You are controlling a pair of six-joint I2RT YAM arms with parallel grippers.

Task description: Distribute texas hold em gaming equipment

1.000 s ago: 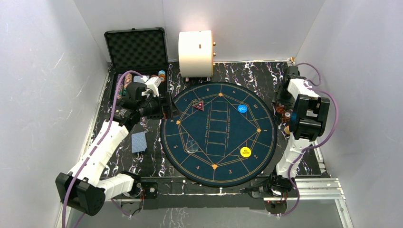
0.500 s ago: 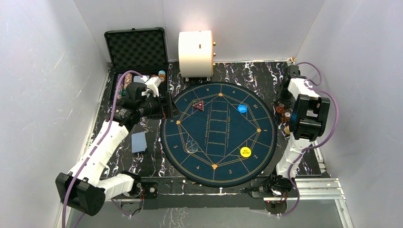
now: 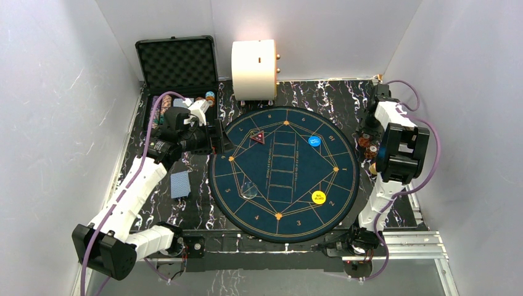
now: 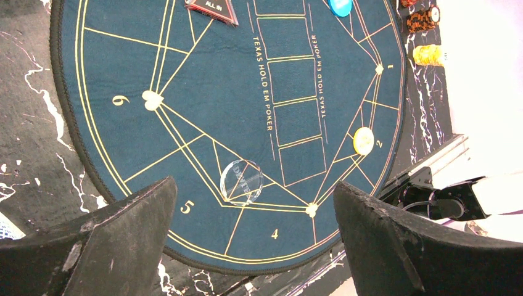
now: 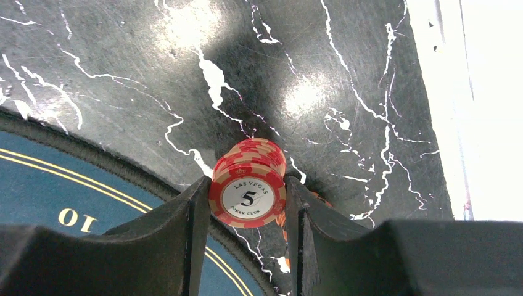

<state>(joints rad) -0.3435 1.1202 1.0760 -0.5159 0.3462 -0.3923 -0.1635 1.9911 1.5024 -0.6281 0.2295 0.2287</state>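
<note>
Poker chips [image 5: 248,194] stand in a short red-and-white stack on the dark marbled desk [image 3: 321,95], just off the far right rim of the round blue mat [image 3: 296,209], beside its seat number 10. The mat fills the middle of the desk and carries "TEXAS HOLD EM POKER" in gold along its centre boxes.

Over its left edge hangs the left tool [image 4: 253,185], spread as wide as it goes and holding nothing.

The right tool [image 5: 247,182] stands about half open, one finger pressed to each side of the stack of poker chips, so I'd say it has them gripped, though I can't tell if they're off the desk.

To do this well, I'd keep the squeeze level, low enough to catch the bottom chip, and lift straight up so none slides out.

On the mat, the red marker [image 4: 210,5] reads "ALL IN" and the clear button [image 3: 250,189] seems to say "DEALER". The top chip reads "LAS VEGAS 5 POKER CLUB".
</note>
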